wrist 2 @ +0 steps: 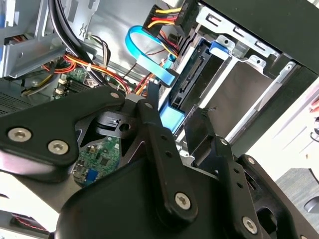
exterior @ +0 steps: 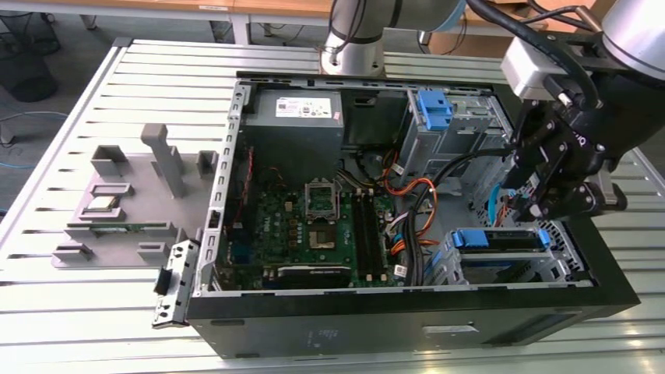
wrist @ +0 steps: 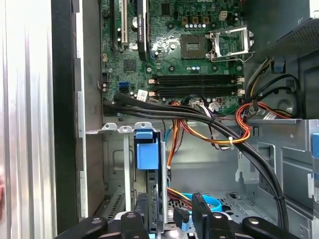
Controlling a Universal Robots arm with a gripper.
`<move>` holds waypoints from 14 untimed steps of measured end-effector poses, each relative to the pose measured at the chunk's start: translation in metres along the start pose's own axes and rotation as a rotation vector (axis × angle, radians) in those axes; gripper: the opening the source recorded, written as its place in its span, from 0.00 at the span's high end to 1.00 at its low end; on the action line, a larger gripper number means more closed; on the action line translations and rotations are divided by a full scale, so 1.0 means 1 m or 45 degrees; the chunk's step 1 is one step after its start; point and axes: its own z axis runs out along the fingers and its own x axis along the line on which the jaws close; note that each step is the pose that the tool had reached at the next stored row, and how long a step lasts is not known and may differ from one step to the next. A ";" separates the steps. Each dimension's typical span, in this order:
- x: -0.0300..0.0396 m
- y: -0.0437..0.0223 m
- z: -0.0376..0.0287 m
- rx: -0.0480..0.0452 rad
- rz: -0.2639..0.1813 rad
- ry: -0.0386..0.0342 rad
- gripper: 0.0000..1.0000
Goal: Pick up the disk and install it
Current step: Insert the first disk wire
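Note:
The disk [exterior: 499, 238] sits in the drive bay at the front corner of the open computer case [exterior: 343, 323], on the exterior view's right, with its blue carrier bracket facing up. In both wrist views the carrier's blue tab [wrist 2: 173, 118] [wrist: 147, 149] stands out, and the drive shows edge-on in the metal cage. My gripper [exterior: 532, 204] hangs just above that bay. Its black fingers [wrist 2: 149, 107] stand apart on either side of the blue tab, and a gap shows on one side. The gripper [wrist 2: 177, 102] [wrist: 172, 211] is open and holds nothing.
Black cable bundles [wrist: 199, 117], orange and red wires and a blue ribbon cable [wrist 2: 147, 57] run close to the bay. The motherboard [exterior: 311, 226], a grey power-supply box [exterior: 296, 117] and a second blue bracket [exterior: 434, 109] fill the case. A grey fixture [exterior: 124, 202] lies on the slotted table.

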 end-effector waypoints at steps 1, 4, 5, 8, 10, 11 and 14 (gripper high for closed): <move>-0.0004 -0.0006 0.0002 0.000 0.000 -0.0005 0.52; -0.0014 -0.0032 0.0004 0.000 0.000 -0.0008 0.52; -0.0017 -0.0043 0.0004 0.000 0.000 -0.0008 0.52; -0.0026 -0.0081 0.0006 0.000 0.000 -0.0009 0.52; -0.0031 -0.0108 0.0009 0.000 0.000 -0.0016 0.52; -0.0033 -0.0120 0.0009 0.000 0.000 -0.0014 0.52; -0.0035 -0.0145 0.0021 0.000 0.000 -0.0014 0.52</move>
